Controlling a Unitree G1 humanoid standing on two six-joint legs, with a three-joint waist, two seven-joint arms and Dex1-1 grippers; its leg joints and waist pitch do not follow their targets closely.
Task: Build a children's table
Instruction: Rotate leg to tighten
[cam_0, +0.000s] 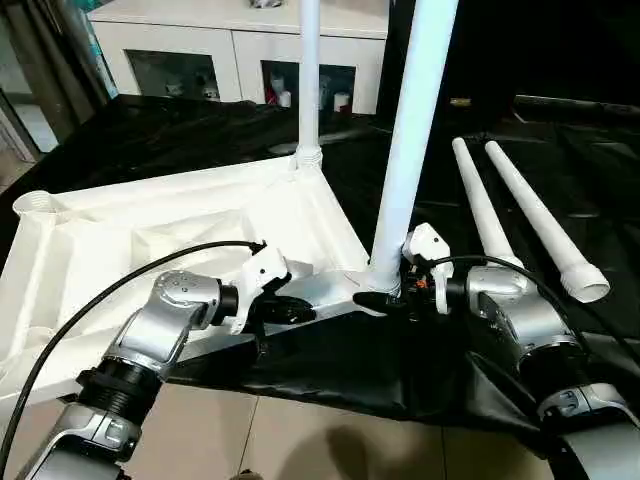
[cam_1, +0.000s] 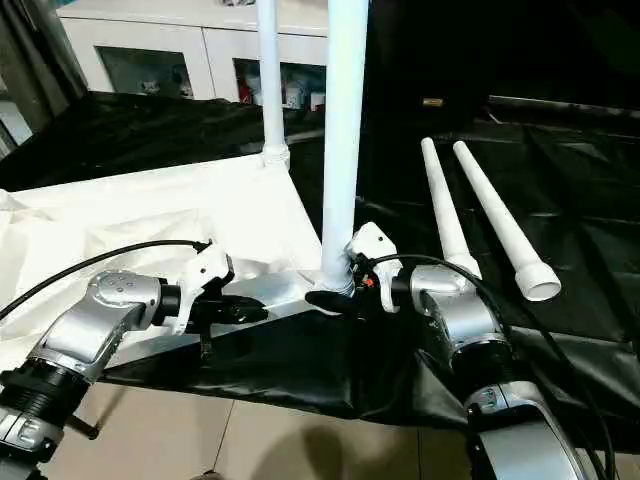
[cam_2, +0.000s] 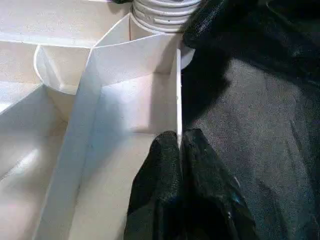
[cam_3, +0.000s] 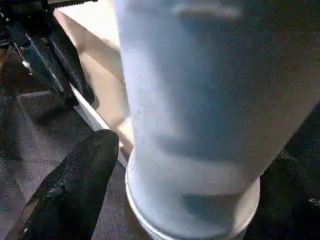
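Nearest the camera, the two silver forearms reach in over a tiled floor (cam_0: 300, 440) toward the near edge of a surface draped in black sheeting (cam_0: 560, 190). The left gripper (cam_0: 285, 308) has its two black fingers (cam_2: 170, 190) pressed together on the thin near rim of the children's table (cam_0: 150, 240), one finger on each side of the wall, as the left wrist view shows. The table lies upside down on the sheeting, ribbed underside up, its near right corner between the two grippers. The right gripper (cam_0: 388, 299) sits at that corner with its fingers spread wide around the base of a table leg (cam_0: 410, 150) that stands upright in the corner socket; in the right wrist view one finger (cam_3: 75, 185) lies just beside the leg's collar, and whether it presses on the tube cannot be told. Farther back, a second leg (cam_0: 309, 75) stands upright in the far right corner socket. To the right, well apart from the table top, two loose legs (cam_0: 530, 215) lie side by side on the sheeting. Beyond stands a white cabinet (cam_0: 240, 45) with glass-fronted compartments.
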